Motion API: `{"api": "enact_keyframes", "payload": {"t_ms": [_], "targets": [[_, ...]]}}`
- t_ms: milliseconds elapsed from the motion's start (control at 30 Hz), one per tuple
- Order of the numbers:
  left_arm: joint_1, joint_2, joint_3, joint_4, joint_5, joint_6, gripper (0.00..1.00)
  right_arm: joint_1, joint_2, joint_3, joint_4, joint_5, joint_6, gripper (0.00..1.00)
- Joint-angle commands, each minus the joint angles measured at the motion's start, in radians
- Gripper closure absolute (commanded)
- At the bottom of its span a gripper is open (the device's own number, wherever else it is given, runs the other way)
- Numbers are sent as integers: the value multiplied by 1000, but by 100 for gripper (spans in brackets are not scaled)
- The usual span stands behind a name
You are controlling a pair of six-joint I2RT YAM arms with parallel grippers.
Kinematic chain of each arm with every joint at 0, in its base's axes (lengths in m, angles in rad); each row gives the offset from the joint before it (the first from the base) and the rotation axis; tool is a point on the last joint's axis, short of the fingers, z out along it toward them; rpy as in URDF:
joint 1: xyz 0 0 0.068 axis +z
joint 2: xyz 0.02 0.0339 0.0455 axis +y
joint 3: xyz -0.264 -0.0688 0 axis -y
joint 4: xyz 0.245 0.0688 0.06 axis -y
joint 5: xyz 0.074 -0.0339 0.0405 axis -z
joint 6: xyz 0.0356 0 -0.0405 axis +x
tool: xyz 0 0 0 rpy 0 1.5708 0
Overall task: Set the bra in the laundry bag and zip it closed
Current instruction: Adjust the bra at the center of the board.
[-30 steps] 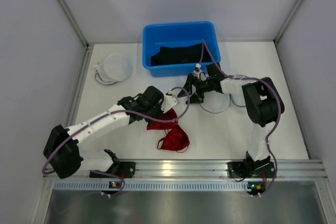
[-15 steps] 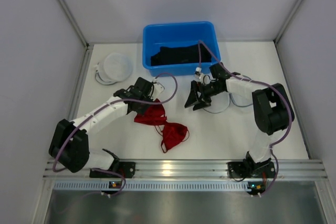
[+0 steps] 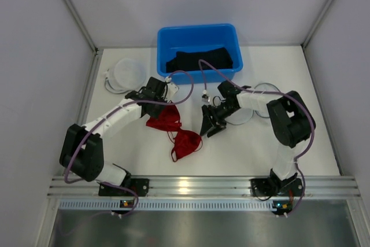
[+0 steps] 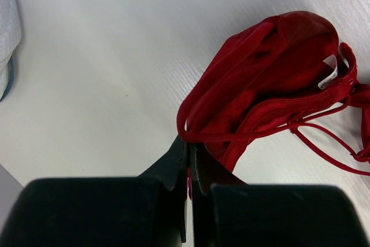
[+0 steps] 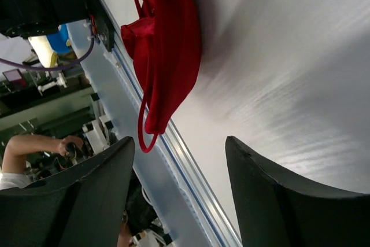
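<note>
Here the red bra is being pinched by the left gripper, while the right gripper is partly open and closing nearby.

Overhead camera looks down; close wrist cameras share the bra.

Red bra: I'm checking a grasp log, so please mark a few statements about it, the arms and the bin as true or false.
1. The left end effector is shut on the red bra. True.
2. The right end effector is shut on the red bra. False: it is open and holds nothing.
3. The blue bin holds a dark garment. True.
4. The red bra lies inside the blue bin. False: it lies on the table, in front of the bin.
</note>
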Motion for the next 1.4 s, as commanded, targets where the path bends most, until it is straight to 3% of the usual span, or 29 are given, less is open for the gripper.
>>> {"api": "enact_keyframes", "payload": {"t_ms": [0,233,467,833,1100,1367], "targets": [[8,12,51,39,-4,7,100,45,10,62,36,-12,-9,36],[14,16,69,39,0,-1,100,106,65,64,100,-23,84,51],[17,-16,76,36,29,-30,100,108,102,4,272,-114,255,100],[11,-117,40,25,126,-52,100,68,93,-131,894,-65,828,100],[-41,-208,-41,13,291,-50,100,62,119,-145,981,14,908,100],[-113,-134,-107,17,405,-44,100,60,133,-145,987,23,895,100]]}}
